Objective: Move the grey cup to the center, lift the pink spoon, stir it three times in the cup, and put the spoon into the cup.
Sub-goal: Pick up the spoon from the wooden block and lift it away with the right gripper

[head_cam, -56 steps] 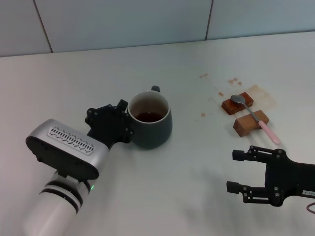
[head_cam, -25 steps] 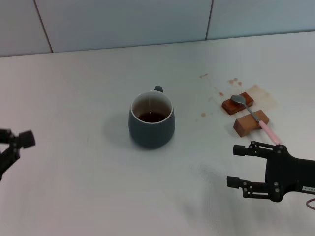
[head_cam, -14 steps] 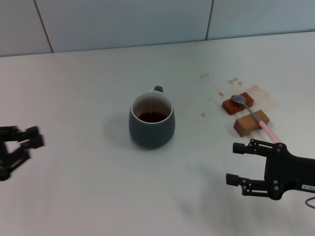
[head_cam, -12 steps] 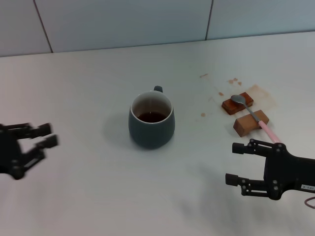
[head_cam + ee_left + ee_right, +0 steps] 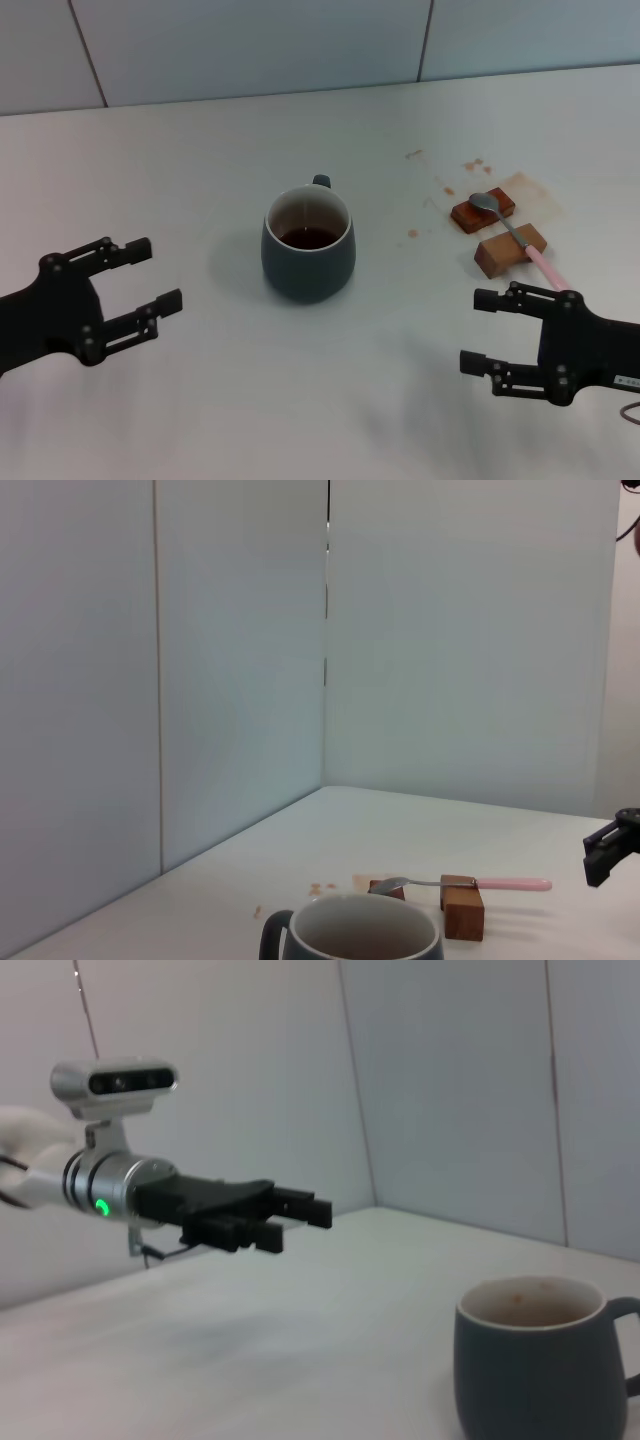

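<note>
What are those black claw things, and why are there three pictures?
The claws are a robot's two hands, called grippers. The big picture comes from a camera on the robot's head, looking down at a white table. There the left gripper and the right gripper both hover open, holding nothing. The other two pictures come from small cameras on the robot's wrists, low down near the table. The right wrist camera sees the left gripper across the table. In the middle stands the grey cup with a little brown liquid inside. To its right, the pink spoon lies across two small brown blocks, beside some brown stains. Nobody is touching the cup or spoon.
</note>
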Controlling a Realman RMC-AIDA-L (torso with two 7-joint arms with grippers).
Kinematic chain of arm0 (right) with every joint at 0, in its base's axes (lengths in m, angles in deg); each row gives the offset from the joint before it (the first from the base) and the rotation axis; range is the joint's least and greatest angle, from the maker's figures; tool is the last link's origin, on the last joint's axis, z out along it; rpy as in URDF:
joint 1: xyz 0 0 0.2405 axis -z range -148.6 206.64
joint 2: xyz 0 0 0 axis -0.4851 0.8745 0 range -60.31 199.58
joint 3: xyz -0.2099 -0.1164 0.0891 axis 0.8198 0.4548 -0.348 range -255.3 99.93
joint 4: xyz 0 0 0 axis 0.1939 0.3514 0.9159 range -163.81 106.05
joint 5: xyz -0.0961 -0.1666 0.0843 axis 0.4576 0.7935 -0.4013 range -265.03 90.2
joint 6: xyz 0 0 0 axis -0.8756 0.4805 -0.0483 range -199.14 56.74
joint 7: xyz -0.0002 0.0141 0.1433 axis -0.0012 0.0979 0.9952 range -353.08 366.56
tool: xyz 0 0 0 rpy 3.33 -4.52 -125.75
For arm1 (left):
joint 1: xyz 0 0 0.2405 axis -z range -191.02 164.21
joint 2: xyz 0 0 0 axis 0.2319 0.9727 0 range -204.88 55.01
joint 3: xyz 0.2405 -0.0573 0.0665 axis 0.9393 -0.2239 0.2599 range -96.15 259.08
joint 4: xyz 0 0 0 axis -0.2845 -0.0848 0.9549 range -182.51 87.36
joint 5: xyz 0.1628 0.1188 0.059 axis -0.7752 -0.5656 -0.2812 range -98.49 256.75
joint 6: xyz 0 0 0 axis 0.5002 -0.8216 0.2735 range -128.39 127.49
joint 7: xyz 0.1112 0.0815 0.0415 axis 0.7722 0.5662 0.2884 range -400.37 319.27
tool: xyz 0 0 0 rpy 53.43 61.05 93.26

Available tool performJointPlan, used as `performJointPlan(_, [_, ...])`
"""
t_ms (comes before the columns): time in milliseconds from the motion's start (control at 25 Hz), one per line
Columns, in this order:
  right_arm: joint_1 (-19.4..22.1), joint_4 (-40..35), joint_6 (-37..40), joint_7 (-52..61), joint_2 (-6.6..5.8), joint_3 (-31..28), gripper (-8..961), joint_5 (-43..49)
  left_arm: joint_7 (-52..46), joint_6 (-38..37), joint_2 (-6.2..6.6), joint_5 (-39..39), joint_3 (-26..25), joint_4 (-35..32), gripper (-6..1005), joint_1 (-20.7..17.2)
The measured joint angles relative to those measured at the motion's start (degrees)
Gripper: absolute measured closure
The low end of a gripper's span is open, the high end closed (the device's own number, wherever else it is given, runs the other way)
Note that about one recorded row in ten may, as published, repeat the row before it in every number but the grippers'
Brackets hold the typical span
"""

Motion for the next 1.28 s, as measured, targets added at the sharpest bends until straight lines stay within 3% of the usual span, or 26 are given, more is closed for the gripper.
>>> performJointPlan(120, [0.41, 3.42, 4.63, 3.89, -0.45, -6.16, 175, -1.30, -0.29, -0.27, 0.35, 0.00, 0.14, 0.00, 439, -0.34])
performJointPlan(160, [0.64, 6.03, 6.70, 6.39, -0.80, -9.36, 175, -2.47, -0.63, -0.68, 0.96, 0.00, 0.34, -0.01, 406, -0.92])
performJointPlan(320, [3.55, 18.28, 11.00, 19.56, -1.55, -22.14, 175, -7.68, -0.70, -0.67, 1.14, 0.00, 0.41, -0.13, 251, -1.40])
performJointPlan(400, [5.82, 21.48, 10.87, 28.07, -0.95, -27.30, 175, -10.04, -0.71, -0.49, 1.15, 0.05, 0.52, -0.13, 173, -1.69])
performJointPlan(520, [9.28, 23.74, 8.01, 40.32, 0.29, -32.17, 174, -11.68, -0.57, -0.47, 1.15, 0.24, 0.53, -0.06, 168, -1.82])
performJointPlan(800, [13.81, 27.16, 0.20, 47.96, 0.35, -33.63, 174, -11.59, -0.57, -0.91, 1.25, 0.08, 0.63, -0.23, 169, -1.00])
performJointPlan(1280, [11.43, 26.50, -11.01, 52.12, 0.00, -30.22, 174, -8.70, -0.70, -2.72, 1.40, 0.14, 0.72, -0.54, 172, -1.43])
